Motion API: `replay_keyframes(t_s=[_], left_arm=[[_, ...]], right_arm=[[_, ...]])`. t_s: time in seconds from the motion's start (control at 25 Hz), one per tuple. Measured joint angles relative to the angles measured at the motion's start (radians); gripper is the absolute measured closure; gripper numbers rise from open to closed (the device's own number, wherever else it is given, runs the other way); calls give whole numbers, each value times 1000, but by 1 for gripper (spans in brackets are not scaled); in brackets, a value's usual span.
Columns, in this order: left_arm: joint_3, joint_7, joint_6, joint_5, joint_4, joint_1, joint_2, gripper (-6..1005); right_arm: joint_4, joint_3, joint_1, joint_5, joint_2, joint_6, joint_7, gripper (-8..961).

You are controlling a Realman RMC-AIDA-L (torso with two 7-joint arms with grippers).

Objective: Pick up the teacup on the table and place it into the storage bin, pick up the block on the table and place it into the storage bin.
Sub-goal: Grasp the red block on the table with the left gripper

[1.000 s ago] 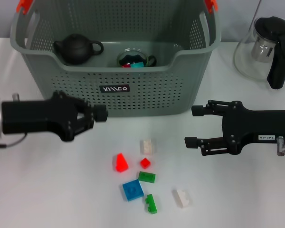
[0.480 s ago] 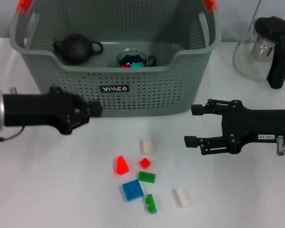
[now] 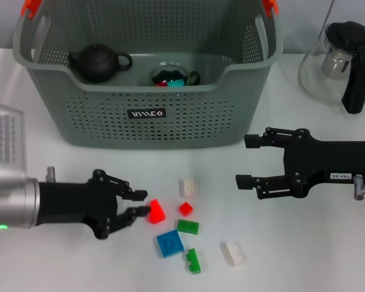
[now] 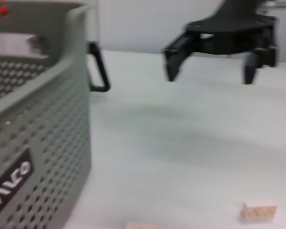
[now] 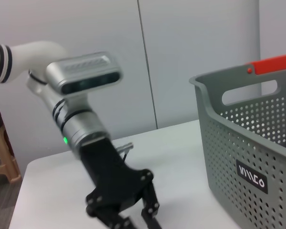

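Observation:
The grey-green storage bin [image 3: 146, 115] stands at the back of the table. In it are a dark teapot [image 3: 97, 62] and a glass teacup [image 3: 170, 76] with red and teal pieces in it. Several blocks lie on the table in front of the bin. My left gripper [image 3: 140, 204] is nearly closed and low over the table, its tips just left of a red block [image 3: 156, 210]. My right gripper [image 3: 246, 161] is open and empty, to the right of the blocks. The left wrist view shows the bin wall [image 4: 38, 133], a cream block [image 4: 259, 211] and the right gripper [image 4: 209, 74] farther off.
Near the red block lie a cream block [image 3: 189, 187], a small red one [image 3: 185, 208], two green ones [image 3: 188, 227] [image 3: 193, 260], a blue one [image 3: 170, 243] and a white one [image 3: 233, 253]. A glass pitcher with a black handle [image 3: 344, 64] stands at the back right.
My left gripper has moved from the bin's front wall down toward the table's front, and its tips have reached the red block. The right arm has not moved.

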Motion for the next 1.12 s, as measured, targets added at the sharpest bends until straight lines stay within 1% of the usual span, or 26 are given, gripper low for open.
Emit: replay_keyframes(t_s=[0.08,0.24,0.48,0.68,0.92,1.12], left_arm=[[-7,51,-2,-11,-31,4,-1,834],[-21,78,-25,-32,-87,-7,1,772],[-15,112,-105,-33,-152,-19,-1,562],[-16,114,-150,-33,-180,-24,0,469],[-23,115,-174,-37,-206,-28,0,472],[-28,120,-180,-43,-207,-24,0,406]], right_arm=[[1,0,-1,0,0,0,0,42],[2,1,-3,0,0,0,0,42],[5,2,-5,0,0,0,-1,43],[8,3,-7,0,-1,0,-2,43],[9,3,-8,-1,0,0,-3,43],[9,3,-8,-2,0,0,-3,43]])
